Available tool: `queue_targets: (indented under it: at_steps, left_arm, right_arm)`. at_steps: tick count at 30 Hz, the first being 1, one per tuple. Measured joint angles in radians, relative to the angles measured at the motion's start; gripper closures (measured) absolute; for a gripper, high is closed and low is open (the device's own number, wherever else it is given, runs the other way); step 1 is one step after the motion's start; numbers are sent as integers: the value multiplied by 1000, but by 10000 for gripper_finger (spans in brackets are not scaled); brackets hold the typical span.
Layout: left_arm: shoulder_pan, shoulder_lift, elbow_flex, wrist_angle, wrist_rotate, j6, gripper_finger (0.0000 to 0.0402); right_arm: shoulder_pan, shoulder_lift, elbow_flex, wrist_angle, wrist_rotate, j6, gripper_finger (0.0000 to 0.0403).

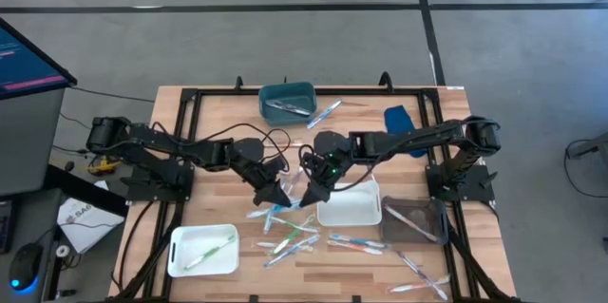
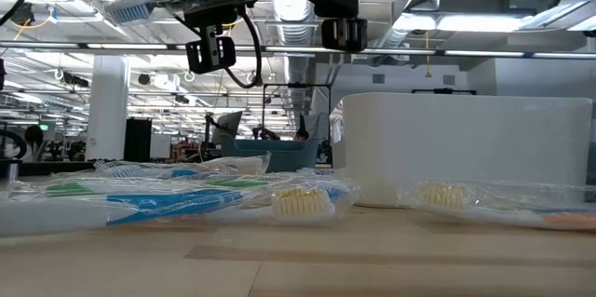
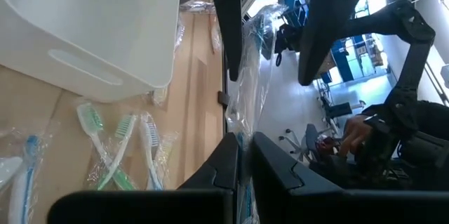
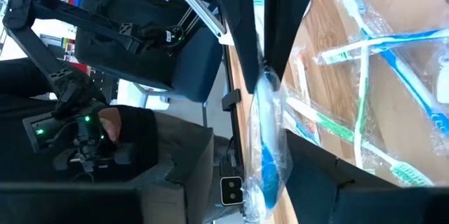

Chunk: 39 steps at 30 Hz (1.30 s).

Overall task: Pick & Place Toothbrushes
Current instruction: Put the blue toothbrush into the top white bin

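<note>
task judged barely begun: most wrapped toothbrushes [image 1: 290,236] are left loose mid-table, one green brush is seen in the near-left white tray [image 1: 202,251], a couple in the teal bin [image 1: 287,102], none visible in the centre white tray [image 1: 350,205]. a blue wrapped toothbrush [image 4: 265,147] is held aloft between both arms; left gripper [image 3: 243,155] is pinched shut on the wrapper, right gripper [image 4: 261,48] is partly closed round it. the shared hold is shown in the wrist and low views; tray contents only in the high view.

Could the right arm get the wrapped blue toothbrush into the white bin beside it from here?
Probably yes. The right gripper hangs just beside the white bin, whose top is open, but the left gripper also pinches the wrapped blue toothbrush and must release first.
</note>
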Motion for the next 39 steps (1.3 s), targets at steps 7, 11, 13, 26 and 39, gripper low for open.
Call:
queue_targets:
  at_steps: [7,11,13,26,39]
  left_arm:
    - [0,0,0,2,1,0,390]
    - [0,0,0,2,2,0,390]
    - [0,-1,0,2,1,0,390]
    - [-1,0,1,3,-22,14,367]
    - [9,-83,0,49,-17,67,315]
  right_arm:
    - [0,0,0,-1,2,-16,306]
    - [0,0,0,-6,3,-20,331]
    - [0,0,0,-11,4,-25,342]
    - [6,0,0,-38,12,-53,385]
    - [24,0,0,-50,1,-79,389]
